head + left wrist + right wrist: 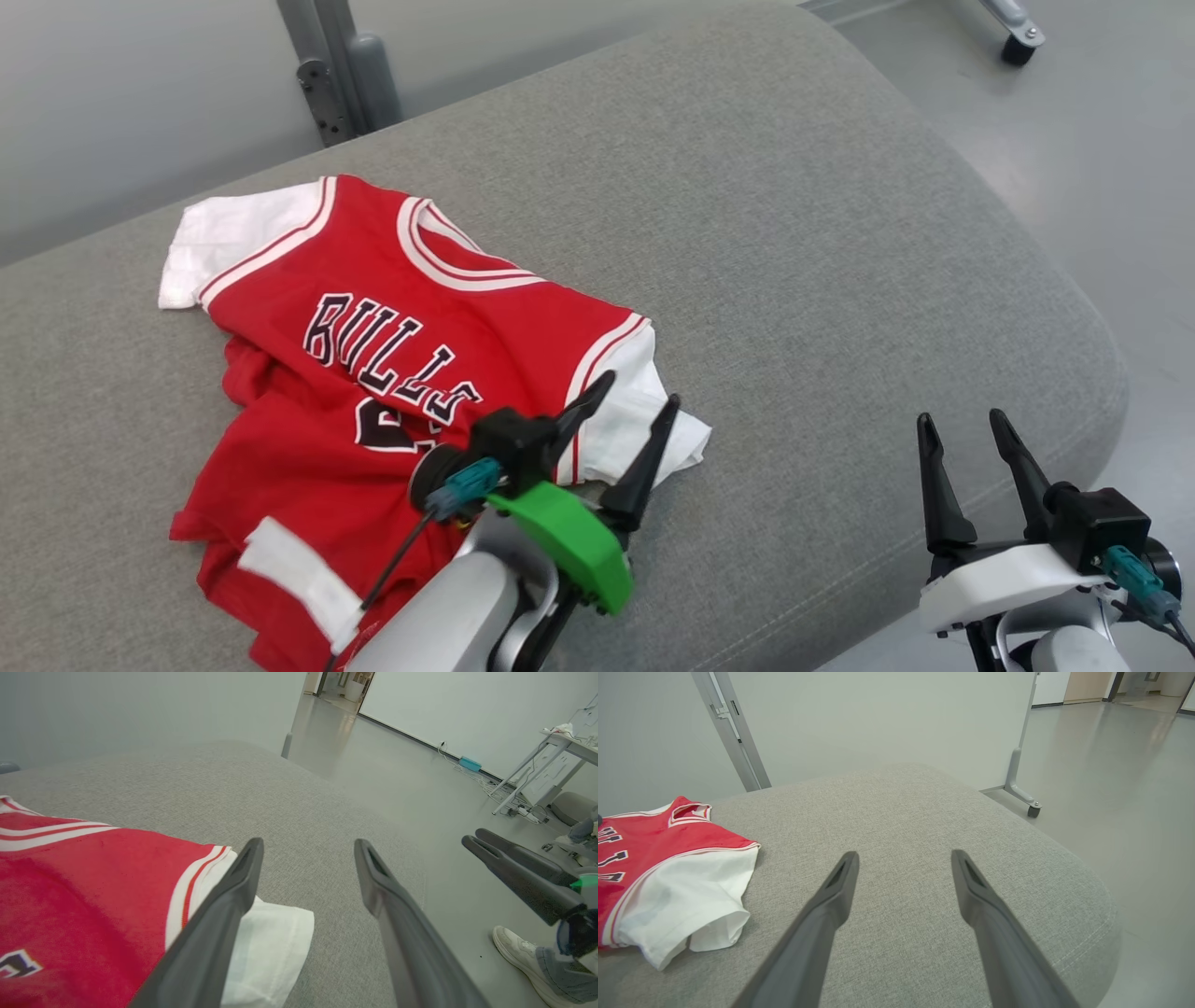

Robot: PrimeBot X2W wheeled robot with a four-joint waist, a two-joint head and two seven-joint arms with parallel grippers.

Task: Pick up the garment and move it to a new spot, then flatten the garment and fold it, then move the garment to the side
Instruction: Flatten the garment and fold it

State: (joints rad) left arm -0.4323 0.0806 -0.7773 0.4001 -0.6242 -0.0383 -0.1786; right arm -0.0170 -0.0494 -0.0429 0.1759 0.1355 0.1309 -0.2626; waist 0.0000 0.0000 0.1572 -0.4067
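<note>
So here's my view: the jersey [373, 373] is lying on the left half of a big grey cushion [794, 233]. It's soft red knit with white trim stripes at the neck and armholes, dark block letters across the chest, and plain white short sleeves. It's not flat at all; the lower part is rumpled and doubled over itself. The cushion is coarse woven fabric, rounded at the corners, with a stitched seam along its edge. My left pincer [640, 390] is spread wide with nothing between the fingers, right at the white sleeve [271, 933] nearer my right arm. One finger sits over the sleeve's edge, but I can't tell if it's actually touching the cloth. My right pincer [962, 418] is wide too, holding nothing, over bare cushion well apart from the jersey, near the front right corner. Both sets of fingers are long, dark, matte and tapered. There's smooth glossy grey floor [1102, 140] past the cushion, and somebody's pale sneaker [514, 947] is on it.
</note>
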